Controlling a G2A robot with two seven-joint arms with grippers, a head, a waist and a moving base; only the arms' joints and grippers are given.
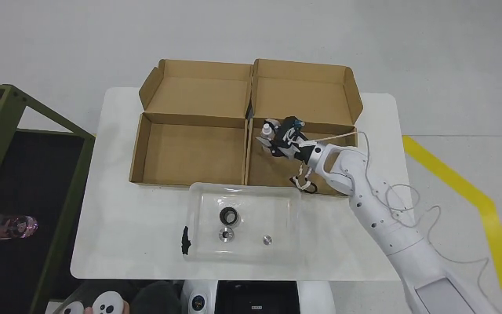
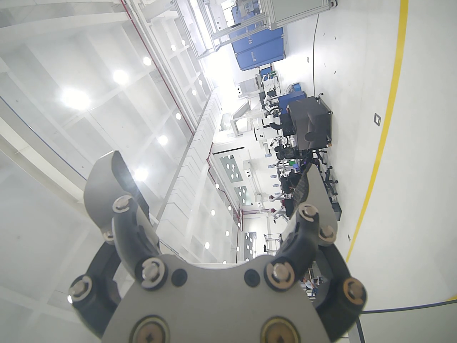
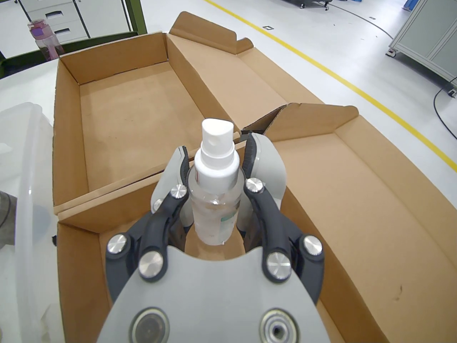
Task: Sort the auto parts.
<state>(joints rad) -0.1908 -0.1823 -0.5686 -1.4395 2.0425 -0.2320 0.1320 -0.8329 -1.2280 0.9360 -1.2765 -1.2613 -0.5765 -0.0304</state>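
- Two open cardboard boxes are set side by side on the white surface [image 1: 118, 196]: the left box [image 1: 192, 153] and the right box [image 1: 267, 169].
- One spray bottle [image 3: 214, 194] is clamped in the right hand [image 3: 217, 149]. The fingers [image 3: 267, 158] are closed on the clear body, just under its white pump head.
- The bottle's long axis is upright, across the hand. The nozzle end reaches up above the fingers and is aimed toward the top camera.
- The bottle is held over the upper left corner of the right box, just beside the wall shared with the left box. The right box is judged to lie straight below it, and the left box just beyond the fingertips.
- One clear bin [image 1: 205, 196] is placed at lower centre of the top view, near the boxes.
- Three parts are counted in the bin: one black ring [image 1: 229, 215], one metal part [image 1: 226, 234] just below it, and one small round metal piece [image 1: 267, 240] to the right.
- One small dark item [image 1: 186, 239] is seen at the bin's left edge; its kind cannot be told.
- The left hand [image 2: 212, 171] is pointed upward, away from the surface. It is spread wide with nothing in it, so the release is judged to fall to the right arm.
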